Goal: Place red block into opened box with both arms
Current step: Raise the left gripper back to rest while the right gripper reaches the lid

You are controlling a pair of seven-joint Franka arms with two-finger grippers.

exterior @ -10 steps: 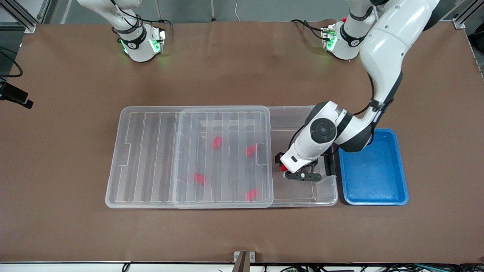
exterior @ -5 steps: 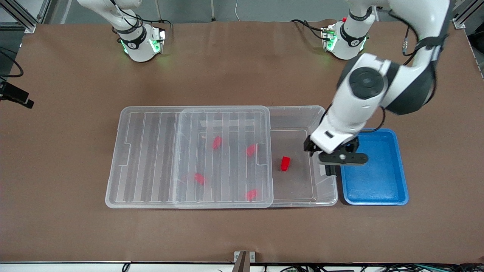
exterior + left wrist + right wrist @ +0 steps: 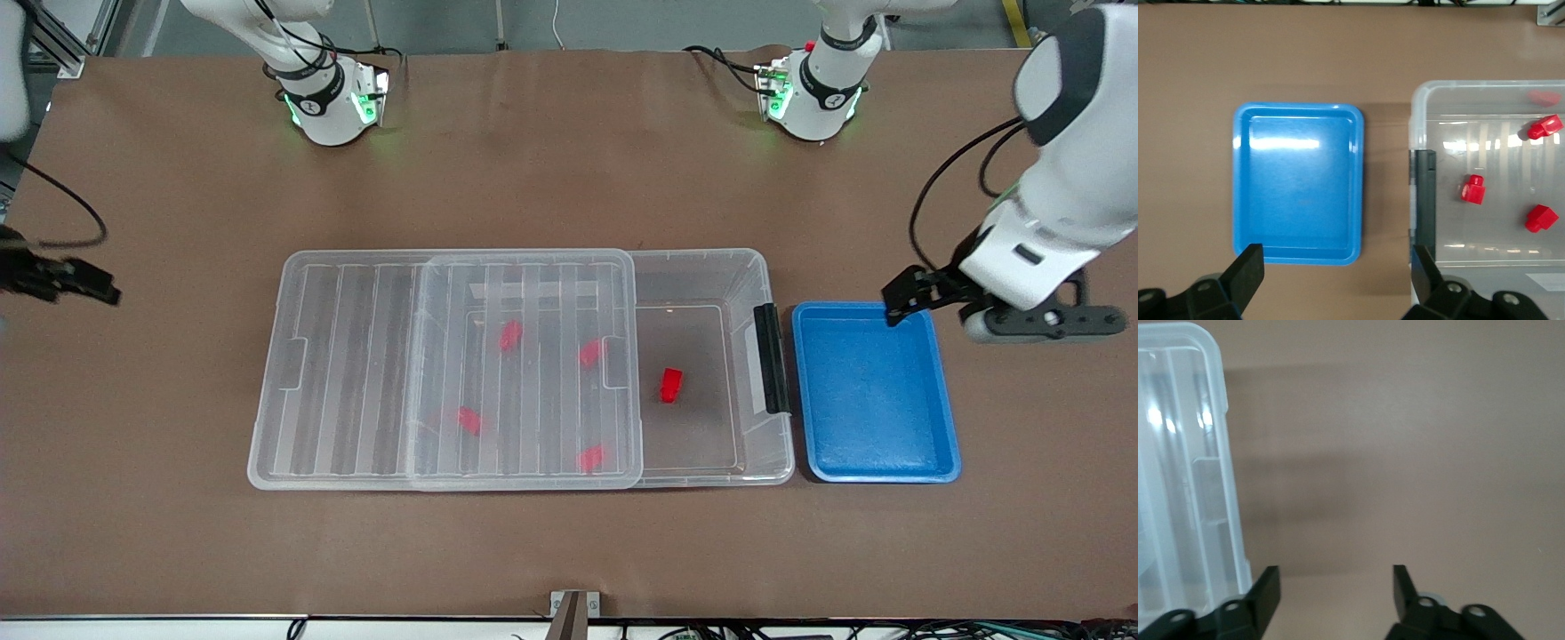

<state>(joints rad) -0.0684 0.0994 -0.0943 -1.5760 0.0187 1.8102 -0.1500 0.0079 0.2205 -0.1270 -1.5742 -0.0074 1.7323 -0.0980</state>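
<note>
left end effector [image 3: 1336, 273] spread above blue tray [image 3: 1298, 183]

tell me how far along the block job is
Done: five red blocks lie in the clear box, one on its uncovered floor, four under the slid-aside lid. The blue tray holds nothing. In hand: nothing; the left gripper is open over the tray's edge, the right gripper open by the lid's end. Left: sliding the lid shut, perhaps.

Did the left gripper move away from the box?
Yes. The left gripper was down inside the box a second ago. Now it is up over the blue tray's corner, toward the left arm's end of the table, fingers open, red block left inside.
</note>
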